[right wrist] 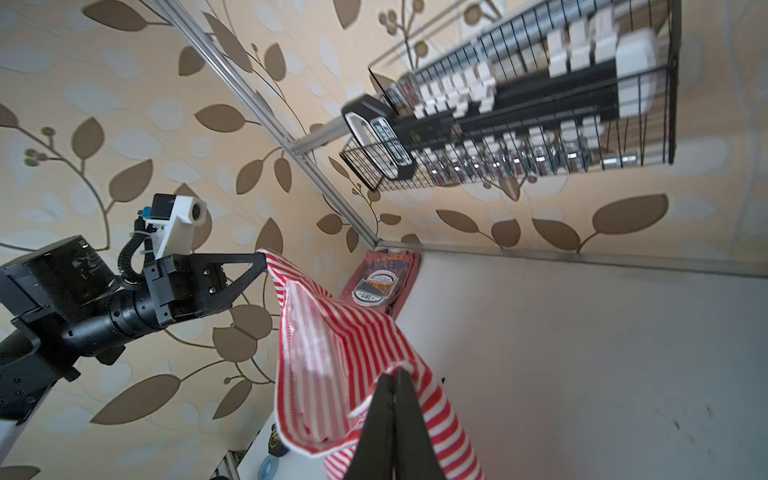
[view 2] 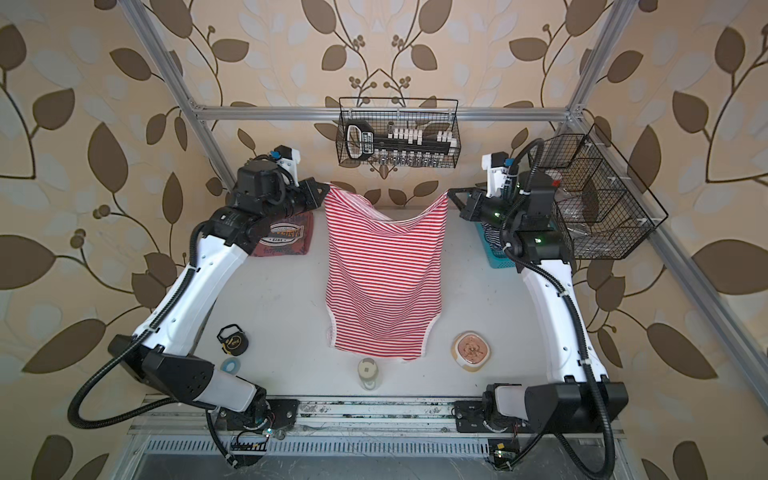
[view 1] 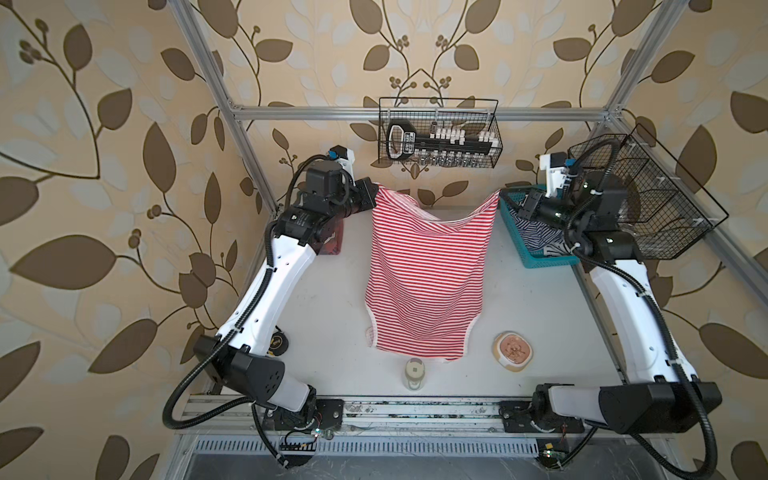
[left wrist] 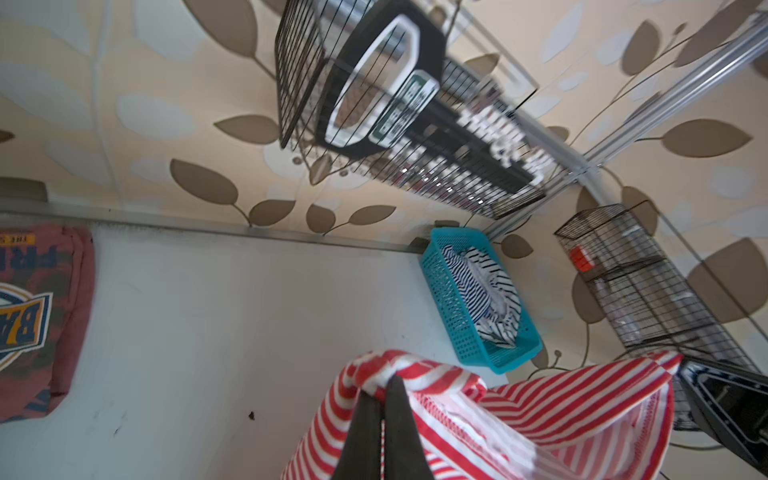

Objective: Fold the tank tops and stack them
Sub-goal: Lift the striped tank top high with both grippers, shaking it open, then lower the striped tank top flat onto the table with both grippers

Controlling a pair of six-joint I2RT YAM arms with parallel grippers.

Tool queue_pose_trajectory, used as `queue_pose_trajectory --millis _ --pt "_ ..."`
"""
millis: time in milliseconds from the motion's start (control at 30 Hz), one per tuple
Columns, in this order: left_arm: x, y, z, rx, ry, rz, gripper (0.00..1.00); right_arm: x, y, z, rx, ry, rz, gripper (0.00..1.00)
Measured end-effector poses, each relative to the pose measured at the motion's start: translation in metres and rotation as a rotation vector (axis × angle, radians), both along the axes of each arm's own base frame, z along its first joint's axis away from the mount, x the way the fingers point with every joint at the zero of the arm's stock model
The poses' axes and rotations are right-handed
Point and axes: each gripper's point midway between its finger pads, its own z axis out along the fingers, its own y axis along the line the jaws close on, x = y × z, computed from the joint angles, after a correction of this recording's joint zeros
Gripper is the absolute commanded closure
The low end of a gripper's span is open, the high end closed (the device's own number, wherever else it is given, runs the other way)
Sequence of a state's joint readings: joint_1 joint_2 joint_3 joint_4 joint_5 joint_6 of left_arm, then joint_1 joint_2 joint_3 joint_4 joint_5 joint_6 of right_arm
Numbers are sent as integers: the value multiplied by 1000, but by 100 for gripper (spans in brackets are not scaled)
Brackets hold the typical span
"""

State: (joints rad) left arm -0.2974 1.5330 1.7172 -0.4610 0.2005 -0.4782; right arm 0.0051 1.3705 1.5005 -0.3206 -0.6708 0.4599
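The left gripper [left wrist: 384, 380] and the right gripper [right wrist: 394, 374] are each clamped tight on a corner of the red-and-white striped tank top [view 1: 424, 282]. They hold it raised and spread between them above the far edge of the table [view 1: 540, 311]. Its lower end reaches the table toward the near edge. The brick-red tank top [view 2: 286, 239] lies folded at the far left corner. A teal basket [left wrist: 446, 299] sits at the far right corner.

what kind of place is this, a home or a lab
Probably a robot lab cell dressed as a room: a silver aluminium frame boxes in the white tabletop, white-and-black robot arms are mounted on a metal front rail, and leaf-patterned wallpaper covers the walls behind.
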Motion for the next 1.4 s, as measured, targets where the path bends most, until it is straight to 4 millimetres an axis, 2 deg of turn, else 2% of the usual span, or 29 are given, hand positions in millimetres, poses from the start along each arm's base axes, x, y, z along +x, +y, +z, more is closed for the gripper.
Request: queue_pose_trajectory --millis 133,267,367,433,533,600,700,767,933,1100,1233,1400 --pt "32 13 -46 -9 77 49 100 33 5 -47 -29 94 -2 100" --pt "62 23 -73 -50 115 77 100 65 8 -100 -44 195 -2 100" --pt "84 23 -101 -78 156 76 100 86 10 -151 -50 296 0 100" --pt "101 23 -126 -95 199 78 100 97 11 -184 -52 364 1 100" --pt "124 19 -164 -117 262 77 100 110 12 -221 -46 440 -2 100" --pt "138 19 -186 -136 297 80 100 121 12 -234 -36 464 -9 100" --pt "154 20 -208 -174 331 88 100 139 12 -241 -13 467 -22 100" --pt "164 23 -216 -206 341 99 100 152 13 -241 9 455 -31 100" --pt "187 37 -218 -282 328 136 100 187 15 -236 78 417 -55 100" --pt "206 46 -215 -353 306 157 100 214 16 -247 152 420 -81 99" --pt "222 52 -226 -416 310 187 100 230 16 -261 215 443 -104 98" --pt "244 55 -242 -487 322 213 100 253 17 -263 294 431 -121 95"
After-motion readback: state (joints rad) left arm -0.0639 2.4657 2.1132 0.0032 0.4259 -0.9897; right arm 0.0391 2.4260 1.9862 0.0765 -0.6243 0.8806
